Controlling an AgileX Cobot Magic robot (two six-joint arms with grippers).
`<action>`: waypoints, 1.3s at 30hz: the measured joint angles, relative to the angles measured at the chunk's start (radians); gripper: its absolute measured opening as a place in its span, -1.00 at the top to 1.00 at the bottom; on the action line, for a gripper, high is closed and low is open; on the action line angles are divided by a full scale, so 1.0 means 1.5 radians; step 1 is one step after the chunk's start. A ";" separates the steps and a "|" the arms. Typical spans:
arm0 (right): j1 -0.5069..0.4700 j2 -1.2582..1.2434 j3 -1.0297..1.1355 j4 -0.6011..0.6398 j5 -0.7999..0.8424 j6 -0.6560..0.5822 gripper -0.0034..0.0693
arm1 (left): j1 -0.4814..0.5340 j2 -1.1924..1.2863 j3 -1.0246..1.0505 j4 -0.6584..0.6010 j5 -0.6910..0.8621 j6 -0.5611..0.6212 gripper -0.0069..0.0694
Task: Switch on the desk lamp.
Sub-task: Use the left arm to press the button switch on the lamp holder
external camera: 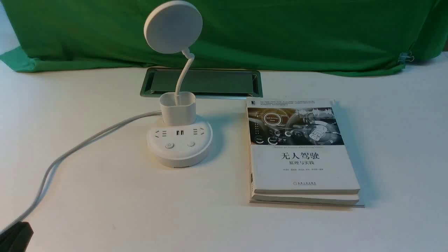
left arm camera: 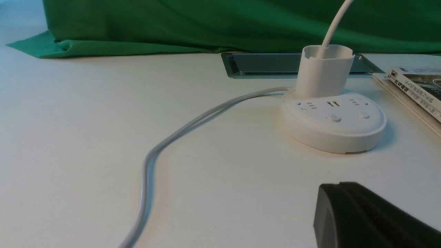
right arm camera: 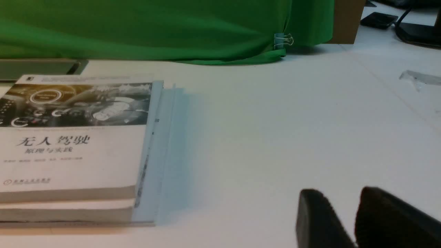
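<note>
The left claw (left arm camera: 339, 187), at the near left of the table (external camera: 115, 210), has its fingertips together with nothing between them, whereas the right claw (right arm camera: 339, 193) has its fingers slightly parted on bare space. Farther out, left of center, the white desk lamp (external camera: 180, 140) stands upright, apart from both claws, its gray cord (external camera: 80, 147) running to the near left. Stacked books (external camera: 302, 168) lie to its right.

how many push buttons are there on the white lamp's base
2. On the top face of the round white plastic base, a round white button with a power mark sits on the left; a smaller plain white button sits to its right.
</note>
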 joint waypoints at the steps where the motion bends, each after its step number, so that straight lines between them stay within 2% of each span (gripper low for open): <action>1: 0.000 0.000 0.000 0.000 0.000 0.000 0.25 | 0.000 0.000 0.000 0.000 0.000 0.001 0.81; 29: 0.000 0.000 0.000 0.000 -0.001 0.000 0.25 | 0.000 0.000 0.000 0.001 -0.001 0.003 0.81; 34: 0.000 0.000 0.000 0.000 -0.001 0.000 0.25 | 0.000 0.000 0.000 0.025 -0.001 0.003 0.81; 39: 0.000 0.000 0.000 0.000 -0.001 0.000 0.25 | 0.000 0.000 0.000 0.035 -0.049 0.003 0.81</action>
